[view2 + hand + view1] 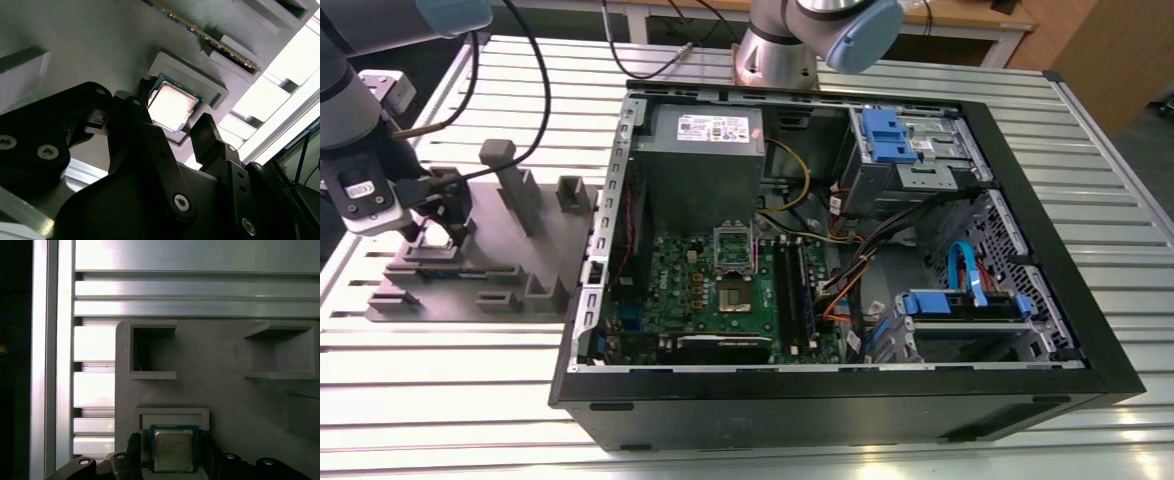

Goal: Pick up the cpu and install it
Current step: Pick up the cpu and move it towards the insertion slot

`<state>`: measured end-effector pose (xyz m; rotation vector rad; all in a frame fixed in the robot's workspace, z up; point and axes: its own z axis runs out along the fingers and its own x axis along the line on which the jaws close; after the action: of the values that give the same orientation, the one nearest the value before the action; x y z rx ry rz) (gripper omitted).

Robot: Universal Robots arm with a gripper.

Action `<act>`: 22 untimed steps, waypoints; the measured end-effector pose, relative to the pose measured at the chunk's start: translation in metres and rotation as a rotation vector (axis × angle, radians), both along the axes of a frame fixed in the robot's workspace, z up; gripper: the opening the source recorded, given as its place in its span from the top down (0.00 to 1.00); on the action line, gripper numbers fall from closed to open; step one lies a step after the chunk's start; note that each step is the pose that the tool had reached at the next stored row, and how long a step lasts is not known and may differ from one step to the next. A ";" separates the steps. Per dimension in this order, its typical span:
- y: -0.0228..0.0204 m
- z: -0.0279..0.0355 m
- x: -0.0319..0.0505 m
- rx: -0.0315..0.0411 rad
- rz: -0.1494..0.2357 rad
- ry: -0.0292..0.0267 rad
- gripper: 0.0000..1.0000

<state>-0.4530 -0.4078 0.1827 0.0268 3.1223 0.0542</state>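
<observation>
Slatted metal table [454, 390]; open computer case [854, 415] at centre; grey holder block [494, 275] at the exterior view's left. Pincer [438, 232] hangs low over the block, fingers [205, 132] apart and astride the cpu [172, 451], which lies flat in a shallow recess; whether they touch it, cannot tell. Chip judged light, rigid, slick-topped, delicate underneath: grip opposite edges only.

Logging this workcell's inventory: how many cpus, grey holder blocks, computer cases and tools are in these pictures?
cpu: 1
grey holder block: 1
computer case: 1
tool: 0
Total: 3
</observation>
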 end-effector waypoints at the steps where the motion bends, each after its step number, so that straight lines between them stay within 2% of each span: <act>1: 0.0001 0.0001 -0.0003 -0.0004 0.000 -0.0022 0.40; 4: 0.0002 0.0000 -0.0006 -0.0015 0.000 -0.0069 0.40; 9: 0.0002 0.0000 -0.0008 -0.0015 0.000 -0.0070 0.40; 11: 0.0003 0.0001 -0.0008 -0.0012 0.000 -0.0071 0.42; 12: 0.0003 0.0003 -0.0008 -0.0012 0.000 -0.0072 0.49; 22: 0.0002 0.0042 -0.0008 -0.0013 0.000 -0.0070 0.53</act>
<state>-0.4538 -0.4076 0.1869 0.0266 3.1154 0.0521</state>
